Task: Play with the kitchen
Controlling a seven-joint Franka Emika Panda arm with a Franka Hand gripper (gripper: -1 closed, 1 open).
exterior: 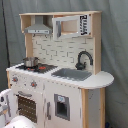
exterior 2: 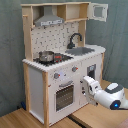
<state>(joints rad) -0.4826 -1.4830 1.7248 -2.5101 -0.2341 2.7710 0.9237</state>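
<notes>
The toy kitchen point(exterior: 60, 85) point(exterior 2: 60, 65) of light wood and white panels stands upright in both exterior views. It has a grey hood point(exterior 2: 49, 20), a black faucet point(exterior 2: 75, 39), a sink point(exterior: 72, 74) and a small pot point(exterior 2: 46, 56) on the stove. Red-centred knobs point(exterior 2: 56, 76) sit above the oven door point(exterior 2: 65, 95). My gripper point(exterior 2: 86, 82) reaches in from the second exterior view's right, close to the front panel just right of the oven door. In the first exterior view only part of the white arm point(exterior: 6, 105) shows, at the lower left.
A grey curtain point(exterior 2: 10, 50) hangs behind the kitchen. It stands on a wooden surface point(exterior 2: 20, 120). A rounded counter end point(exterior: 100, 79) juts out beside the sink. A white upper cabinet door point(exterior 2: 99, 11) stands open at the top.
</notes>
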